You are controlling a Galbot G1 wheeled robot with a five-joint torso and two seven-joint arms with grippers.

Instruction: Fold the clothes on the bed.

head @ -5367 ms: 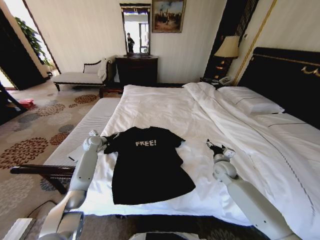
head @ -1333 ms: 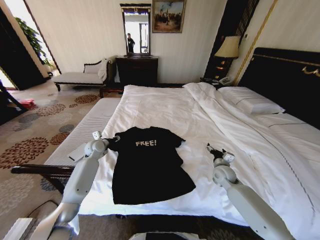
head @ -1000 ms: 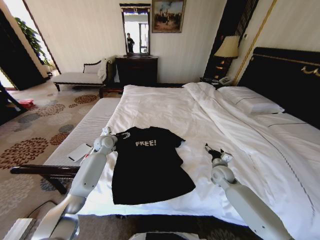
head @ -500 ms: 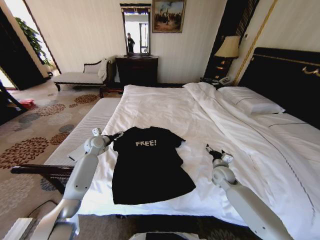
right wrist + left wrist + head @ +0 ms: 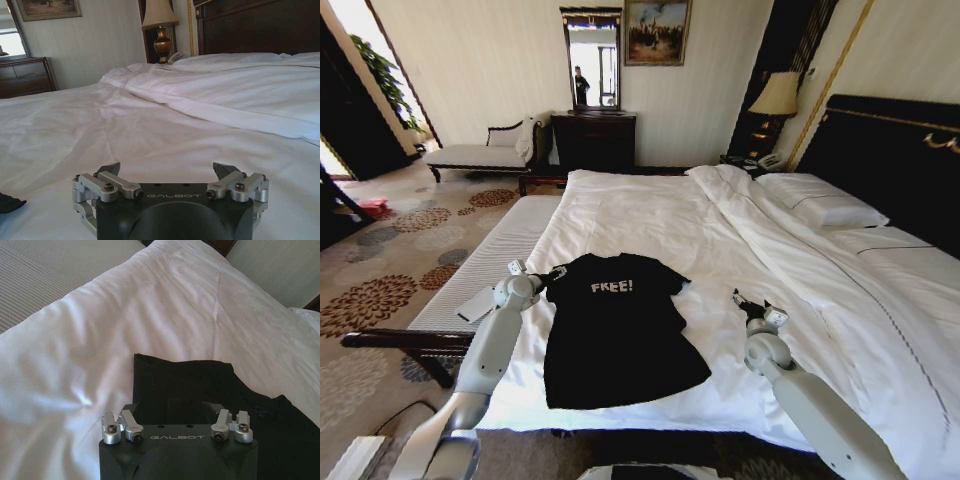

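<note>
The clothes are one black T-shirt [image 5: 615,325] with white "FREE!" lettering, lying flat and face up near the foot of the bed [image 5: 650,215]. My left gripper [image 5: 553,272] hovers at the shirt's left sleeve. In the left wrist view the left gripper [image 5: 172,407] is open, its dark fingers spread just above the black sleeve [image 5: 185,380]. My right gripper [image 5: 740,298] rests low over the white sheet to the right of the shirt, apart from it. In the right wrist view the right gripper [image 5: 167,170] is open with only sheet ahead, and an edge of the shirt [image 5: 10,202] shows at one side.
A striped pale bench [image 5: 490,255] with a dark wooden rail [image 5: 405,340] runs along the bed's left side. Pillows [image 5: 820,205] and the dark headboard [image 5: 890,160] are on the right. A chaise [image 5: 480,155], dresser [image 5: 593,140] and lamp [image 5: 777,95] stand beyond.
My left gripper reached slightly right over the shirt's left shoulder a second ago and has drawn back left to the sleeve. The right arm has barely moved.
</note>
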